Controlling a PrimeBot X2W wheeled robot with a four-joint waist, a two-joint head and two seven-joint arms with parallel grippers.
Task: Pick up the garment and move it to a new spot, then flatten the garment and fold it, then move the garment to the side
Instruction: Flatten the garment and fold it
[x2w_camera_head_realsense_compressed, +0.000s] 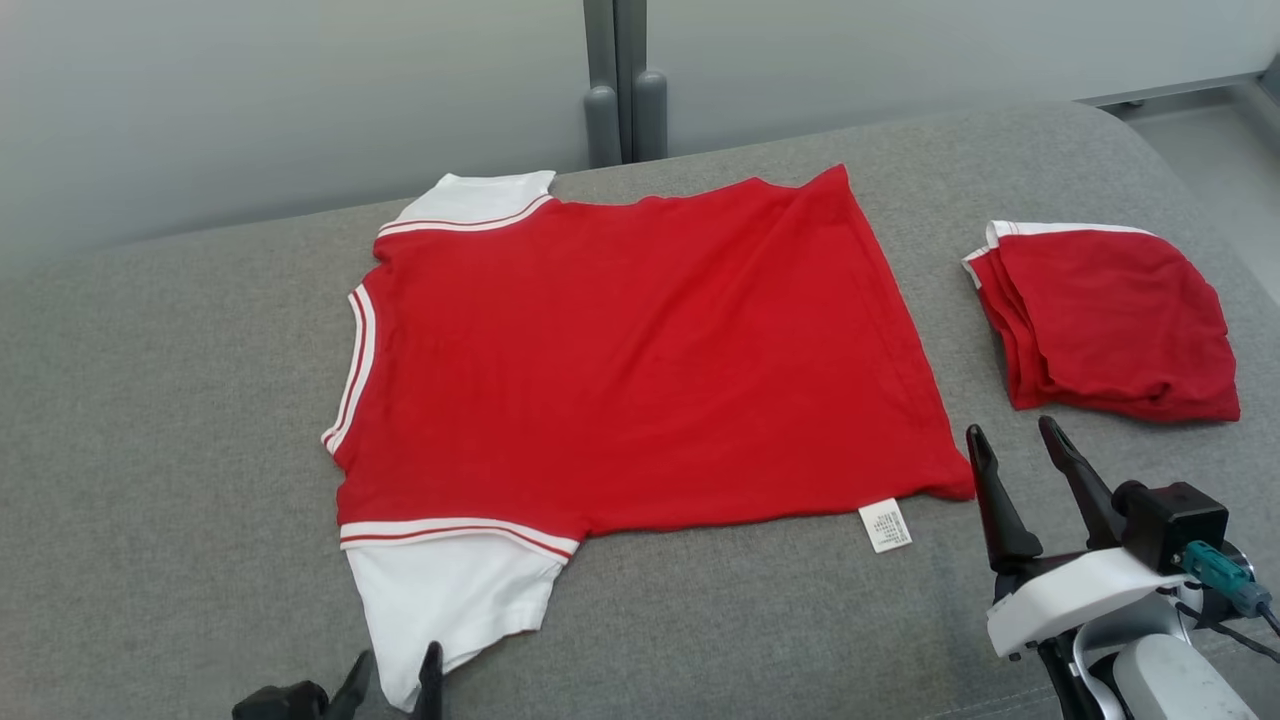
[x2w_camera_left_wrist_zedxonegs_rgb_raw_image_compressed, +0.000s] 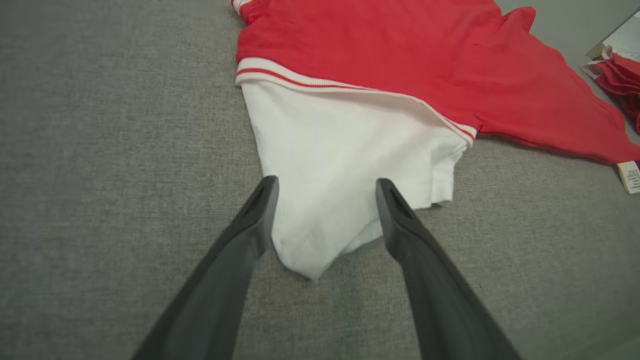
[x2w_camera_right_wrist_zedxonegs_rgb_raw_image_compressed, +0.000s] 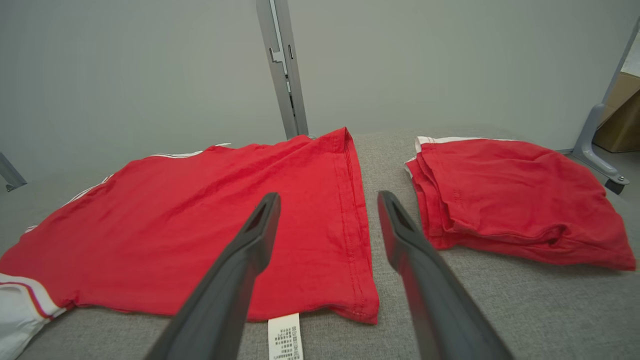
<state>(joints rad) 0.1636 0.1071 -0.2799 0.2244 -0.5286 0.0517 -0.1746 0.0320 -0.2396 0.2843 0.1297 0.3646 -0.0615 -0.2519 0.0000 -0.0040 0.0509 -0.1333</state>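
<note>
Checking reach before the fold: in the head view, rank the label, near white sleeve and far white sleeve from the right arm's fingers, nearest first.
1. Label: just left of the right fingers, front edge.
2. Near white sleeve: front left.
3. Far white sleeve: back left.

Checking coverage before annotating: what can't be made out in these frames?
Care label text: too small in head view; cut by the bottom edge in right wrist view.
Left gripper body: cut by head view's bottom edge.
Folded garment: cut by left wrist view's right edge; layer count unclear.
</note>
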